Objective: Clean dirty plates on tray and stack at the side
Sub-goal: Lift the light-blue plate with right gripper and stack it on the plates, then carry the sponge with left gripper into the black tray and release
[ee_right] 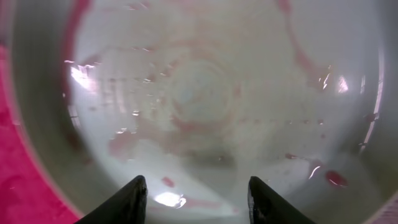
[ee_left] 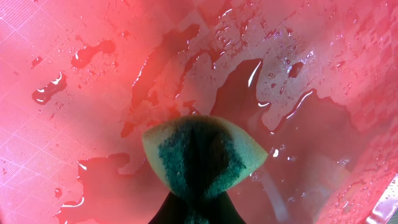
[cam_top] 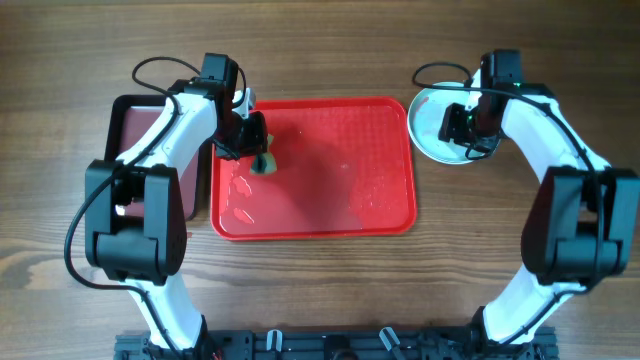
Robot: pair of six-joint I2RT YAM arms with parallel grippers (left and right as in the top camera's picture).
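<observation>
The bright red tray (cam_top: 340,190) lies in the middle of the table, wet with puddles (ee_left: 93,56). My left gripper (cam_top: 262,158) is shut on a yellow-and-green sponge (ee_left: 202,155) and holds it at the tray's upper left part. A pale plate (cam_top: 432,125) with reddish smears (ee_right: 205,99) sits on the table just right of the tray's top right corner. My right gripper (ee_right: 196,199) is open just above this plate, fingers apart with nothing between them. I cannot tell if other plates lie under it.
A dark maroon tray (cam_top: 150,150) lies left of the red tray, partly under my left arm. The wooden table (cam_top: 330,290) extends in front of both trays. The arm bases stand at the near edge.
</observation>
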